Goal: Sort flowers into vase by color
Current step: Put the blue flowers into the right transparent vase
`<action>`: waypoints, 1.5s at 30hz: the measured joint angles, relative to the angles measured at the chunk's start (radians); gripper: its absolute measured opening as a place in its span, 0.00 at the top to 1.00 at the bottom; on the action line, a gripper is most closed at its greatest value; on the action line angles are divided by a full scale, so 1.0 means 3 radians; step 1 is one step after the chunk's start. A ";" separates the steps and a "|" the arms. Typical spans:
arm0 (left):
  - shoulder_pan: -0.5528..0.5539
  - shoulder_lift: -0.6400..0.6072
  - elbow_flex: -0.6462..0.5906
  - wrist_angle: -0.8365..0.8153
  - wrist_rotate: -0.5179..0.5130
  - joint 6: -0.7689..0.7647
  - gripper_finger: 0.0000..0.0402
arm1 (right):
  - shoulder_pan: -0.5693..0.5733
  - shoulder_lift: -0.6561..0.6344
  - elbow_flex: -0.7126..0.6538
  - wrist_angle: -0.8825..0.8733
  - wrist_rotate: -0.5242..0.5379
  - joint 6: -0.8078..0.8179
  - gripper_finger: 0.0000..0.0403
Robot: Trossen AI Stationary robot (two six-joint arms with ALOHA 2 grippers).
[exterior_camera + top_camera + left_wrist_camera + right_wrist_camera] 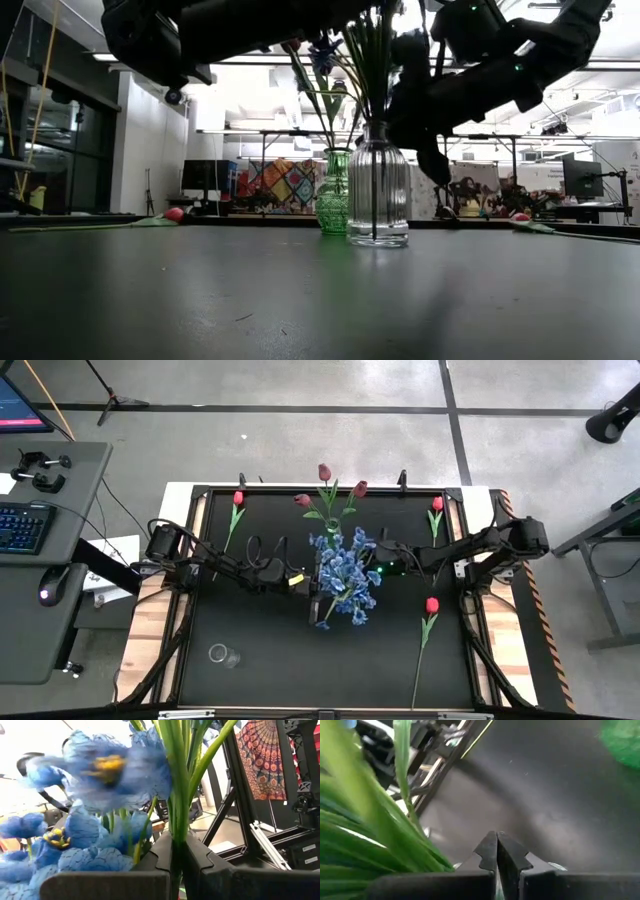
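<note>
Blue flowers (343, 575) stand bunched at the table's middle, their green stems (372, 70) in a clear glass vase (378, 190). My left gripper (177, 851) reaches in from the left and is shut on these stems, with blue blossoms (85, 845) beside it. My right gripper (497, 851) is shut with nothing between its fingers. It hangs just right of the vase's neck (437, 165). Pink-maroon tulips (325, 485) stand in a green vase (334, 195) behind. Three red tulips (238, 500), (436, 506), (431, 606) lie flat on the table. My left gripper pinches a bundle of several green stems (176, 820) between its two fingers, below the blossoms. The fingers come about level from the table's left and lie across the stems. The stems stand upright, their lower ends in the clear vase. Whether my right gripper touches the stems or the vase, I cannot tell.
A small clear glass (222, 655) stands near the front left corner. The table's raised frame (200, 495) runs around the black mat. A desk with a keyboard (25, 525) stands off to the left. Bare mat lies at the front middle.
</note>
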 joint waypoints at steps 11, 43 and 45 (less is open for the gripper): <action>0.0010 0.0001 -0.0001 0.0048 -0.0159 0.0028 1.00 | 0.0048 0.0000 0.0000 -0.0076 -0.0130 -0.0048 1.00; -0.0207 0.0004 -0.0005 -0.0465 -0.1060 -0.0411 1.00 | 0.0050 0.0000 0.0000 -0.0088 -0.0273 -0.0102 1.00; -0.0245 0.0004 -0.0005 -0.0464 -0.1187 -0.0426 1.00 | 0.0050 0.0000 0.0000 -0.0088 -0.0271 -0.0103 1.00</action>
